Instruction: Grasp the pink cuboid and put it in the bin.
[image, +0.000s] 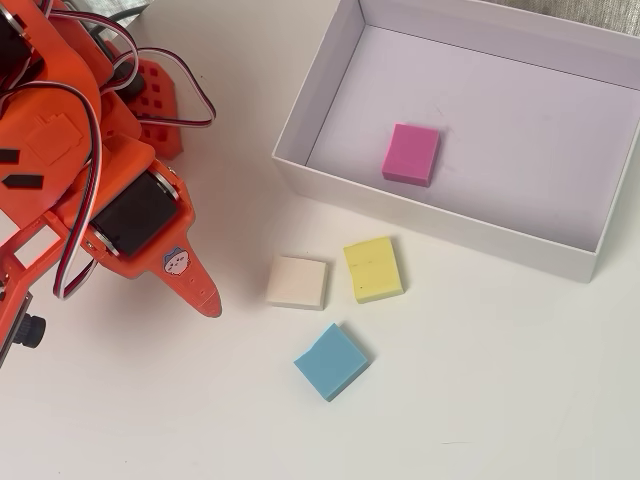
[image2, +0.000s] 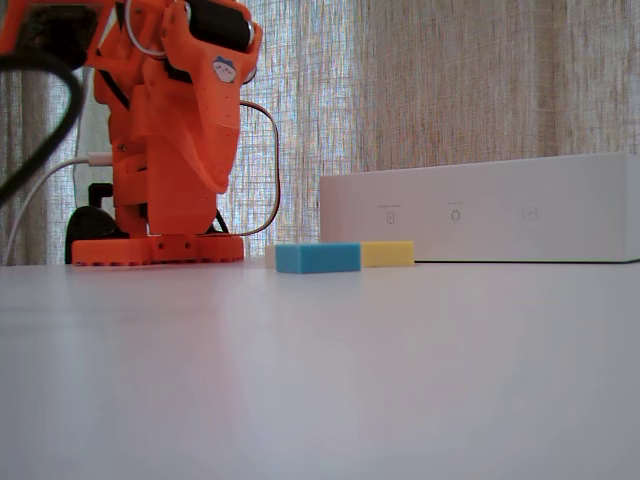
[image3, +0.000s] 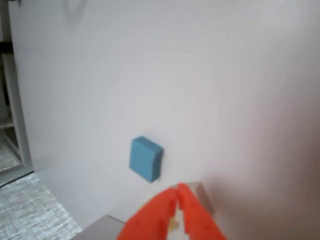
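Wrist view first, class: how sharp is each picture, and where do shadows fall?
Wrist view: soft all over, the blue block and shut gripper fuzzy-edged. Overhead view: crisp, even light, faint shadows beside the pink block in the box. Fixed view: backlit by the curtain, near table blurred.

The arm (image: 70, 150) is bright orange printed plastic with black servo blocks set into it. Red, white and black cables loop along its links. A small round cartoon-face sticker (image: 177, 262) sits above the tapering pointed fingers (image: 203, 294).
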